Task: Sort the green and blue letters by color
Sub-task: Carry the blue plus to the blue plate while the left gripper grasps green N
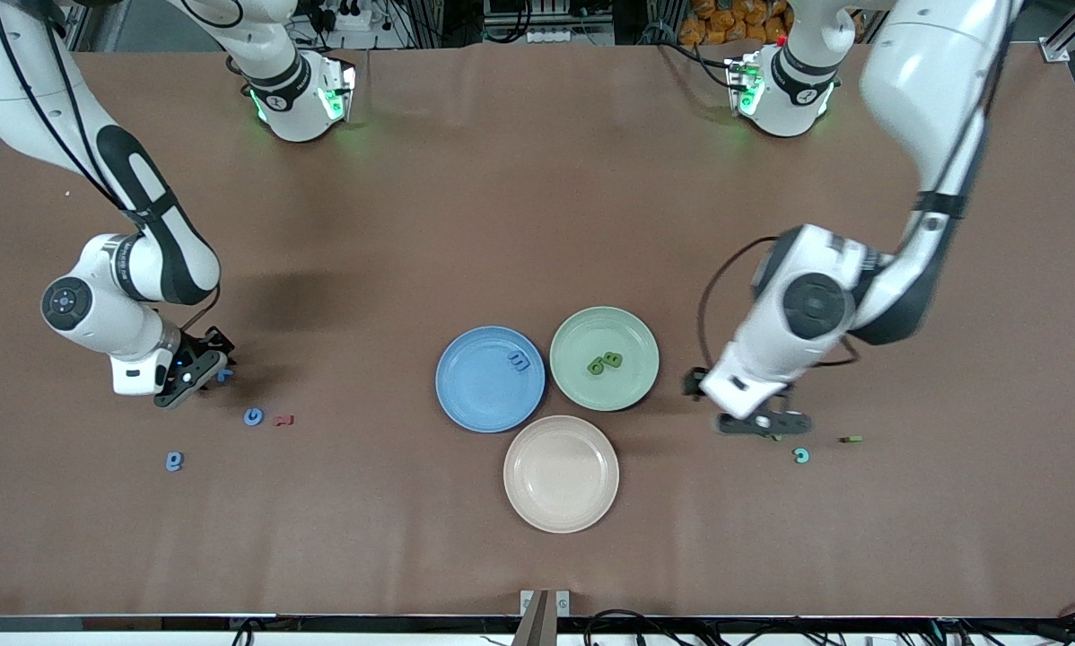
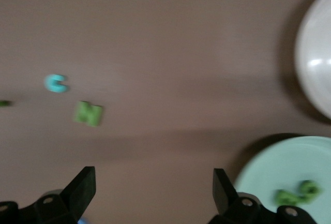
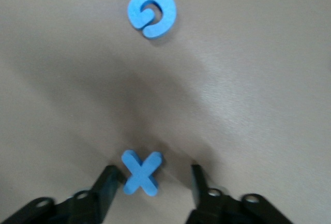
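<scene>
Right gripper (image 3: 151, 185) low over table, fingers apart astride blue X letter (image 3: 140, 172), not clamped, left gripper (image 2: 154, 190) fingers wide, empty, green letter (image 2: 88, 114) on table nearby, two green letters (image 1: 606, 362) in green plate (image 1: 632, 386), 3 o'clock of blue plate (image 1: 475, 395).

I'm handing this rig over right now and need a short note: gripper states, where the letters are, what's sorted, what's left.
Left gripper: open, empty, high over the table beside the green plate; a green N letter lies just ahead of it.
Right gripper: fingers open around the blue X letter on the table, not clamped yet.
Done: two green letters in the green plate, one blue letter in the blue plate.
Left: blue X, round blue letter, another blue letter, green N, small green piece.
</scene>
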`<action>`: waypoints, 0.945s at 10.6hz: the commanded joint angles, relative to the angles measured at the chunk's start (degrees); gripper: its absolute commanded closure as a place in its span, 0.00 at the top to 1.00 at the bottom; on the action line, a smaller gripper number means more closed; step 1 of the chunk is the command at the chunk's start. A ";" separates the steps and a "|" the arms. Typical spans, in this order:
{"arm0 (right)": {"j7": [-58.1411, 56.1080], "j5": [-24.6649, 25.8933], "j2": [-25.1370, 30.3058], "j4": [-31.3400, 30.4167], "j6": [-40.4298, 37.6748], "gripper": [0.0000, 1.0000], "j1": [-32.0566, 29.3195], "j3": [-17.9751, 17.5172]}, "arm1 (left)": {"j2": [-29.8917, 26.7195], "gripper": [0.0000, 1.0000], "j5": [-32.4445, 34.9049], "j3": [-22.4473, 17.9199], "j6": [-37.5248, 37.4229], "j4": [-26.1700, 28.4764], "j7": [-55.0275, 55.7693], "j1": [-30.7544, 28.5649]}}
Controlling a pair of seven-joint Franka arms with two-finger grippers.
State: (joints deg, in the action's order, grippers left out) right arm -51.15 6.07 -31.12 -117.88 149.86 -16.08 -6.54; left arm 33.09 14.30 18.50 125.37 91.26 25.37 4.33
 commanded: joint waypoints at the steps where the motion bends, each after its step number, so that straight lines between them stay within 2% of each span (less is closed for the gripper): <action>1: -0.62 0.79 1.06 -1.56 0.61 0.00 -1.32 -0.84 | -0.58 1.00 1.00 0.75 -2.50 1.38 -11.01 -5.81; 4: 0.17 0.79 1.32 -0.69 0.53 0.00 -0.71 -1.10 | 1.53 1.00 1.00 0.74 -2.15 2.34 -14.73 -8.72; 7: 4.11 0.26 1.23 3.26 -2.18 0.00 0.87 -2.76 | 4.87 1.00 0.91 0.48 1.62 2.44 -14.65 -9.16; 10: 15.16 0.17 0.88 6.70 -4.40 0.00 6.92 -3.83 | 7.95 1.00 1.08 0.13 6.01 1.82 -14.65 -10.48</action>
State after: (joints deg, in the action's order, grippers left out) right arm -43.77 6.01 -30.43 -113.16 147.03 -13.60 -10.01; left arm 39.04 14.30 18.36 128.38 93.69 11.32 -4.56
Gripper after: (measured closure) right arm 0.722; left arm 0.000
